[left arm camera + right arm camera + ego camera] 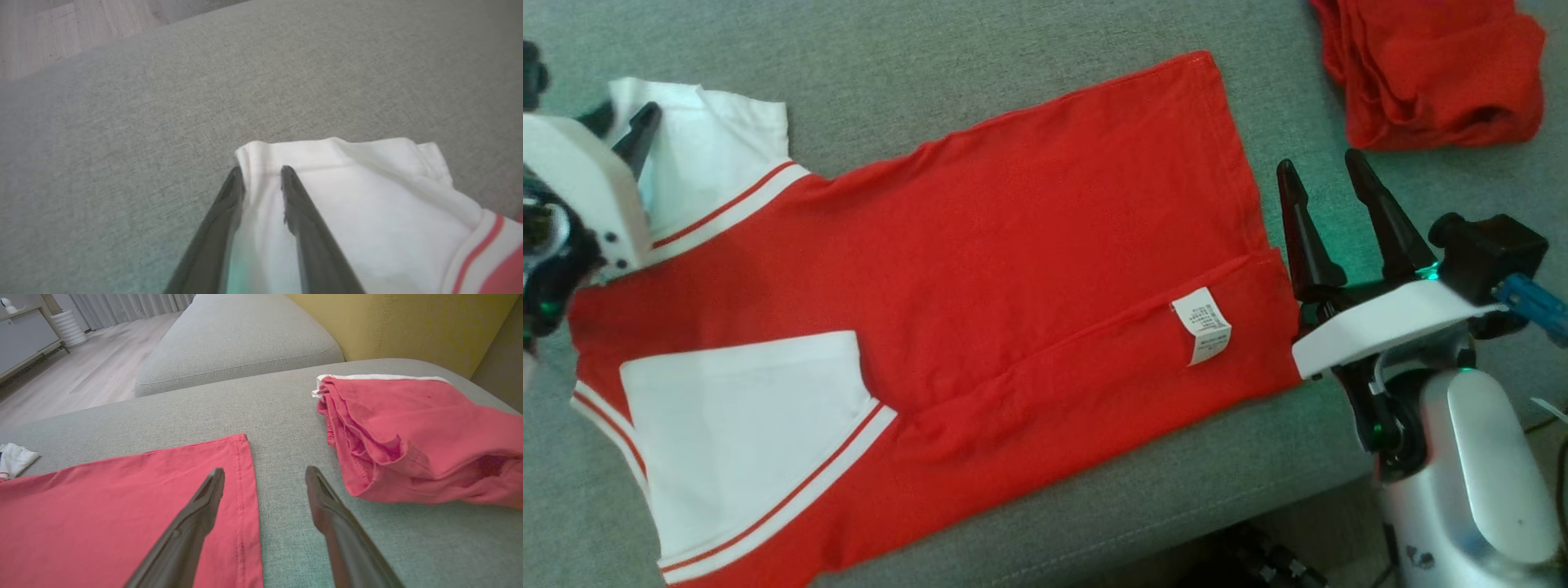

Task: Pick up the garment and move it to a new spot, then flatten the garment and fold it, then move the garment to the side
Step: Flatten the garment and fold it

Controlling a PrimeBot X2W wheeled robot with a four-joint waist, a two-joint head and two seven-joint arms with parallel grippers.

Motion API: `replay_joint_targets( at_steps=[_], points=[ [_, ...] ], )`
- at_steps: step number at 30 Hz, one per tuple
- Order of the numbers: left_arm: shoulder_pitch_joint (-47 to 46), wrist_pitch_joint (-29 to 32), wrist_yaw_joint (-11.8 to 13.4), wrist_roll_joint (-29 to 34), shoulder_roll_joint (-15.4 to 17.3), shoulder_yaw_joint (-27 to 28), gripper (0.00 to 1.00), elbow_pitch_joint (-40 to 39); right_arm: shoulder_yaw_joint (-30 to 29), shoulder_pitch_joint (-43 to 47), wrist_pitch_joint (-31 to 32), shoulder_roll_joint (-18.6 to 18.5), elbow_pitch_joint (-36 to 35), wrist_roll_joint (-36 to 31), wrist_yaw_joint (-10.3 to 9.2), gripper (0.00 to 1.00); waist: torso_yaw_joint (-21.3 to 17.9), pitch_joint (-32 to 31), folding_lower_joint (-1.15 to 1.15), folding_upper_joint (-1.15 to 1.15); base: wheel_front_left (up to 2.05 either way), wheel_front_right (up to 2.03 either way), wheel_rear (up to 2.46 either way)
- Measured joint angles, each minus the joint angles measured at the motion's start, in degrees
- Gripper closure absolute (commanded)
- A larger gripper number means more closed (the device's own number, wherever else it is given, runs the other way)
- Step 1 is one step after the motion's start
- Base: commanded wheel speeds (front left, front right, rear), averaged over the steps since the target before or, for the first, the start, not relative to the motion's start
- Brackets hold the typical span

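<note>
The garment (1013, 245) is a red shirt with white sleeves and red stripes, spread flat on the grey sofa seat with its lower long edge folded in and a white tag (1202, 324) showing. My left gripper (621, 122) is at the far white sleeve (367, 204). Its fingers stand narrowed astride the sleeve's edge, with white cloth in the gap (261, 173). My right gripper (1321, 163) is open beside the hem. One finger hangs over the red hem (122, 498) and the other over bare cushion (264, 471).
A second red garment (1437, 73) lies bunched at the far right of the seat (408, 437). The grey cushion (1013, 49) runs past the shirt on all sides. A yellow backrest (408, 322) rises behind it, and wooden floor (81, 375) lies beyond the sofa.
</note>
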Motion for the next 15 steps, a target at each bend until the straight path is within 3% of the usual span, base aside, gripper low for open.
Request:
replay_joint_targets(
  at_steps=[1,2,3,15],
  points=[
    [-0.01,-0.10,-0.01,0.21,-0.19,-0.36,0.71,-0.22,0.01,-0.09,0.02,0.00,0.29,0.00,0.00,0.00,0.13,-0.03,0.00,0.00,0.00,0.00,0.00],
    [-0.03,-0.52,0.01,0.81,-0.34,-0.87,0.90,-0.30,0.04,-0.27,0.10,0.00,0.56,-0.08,0.00,0.00,0.28,-0.10,0.00,0.00,0.00,0.00,0.00],
    [-0.03,-1.07,0.01,1.56,-0.48,-1.31,1.00,-0.27,0.10,-0.65,0.22,0.00,0.90,-0.45,0.00,0.00,0.47,-0.22,0.00,0.00,0.00,0.00,0.00],
    [-0.98,-13.37,-0.52,6.22,-5.02,-3.05,1.00,-0.98,-0.98,-12.98,9.43,-0.13,10.82,-8.60,0.00,0.00,5.82,-3.86,0.00,0.00,0.00,0.00,0.00]
  ],
)
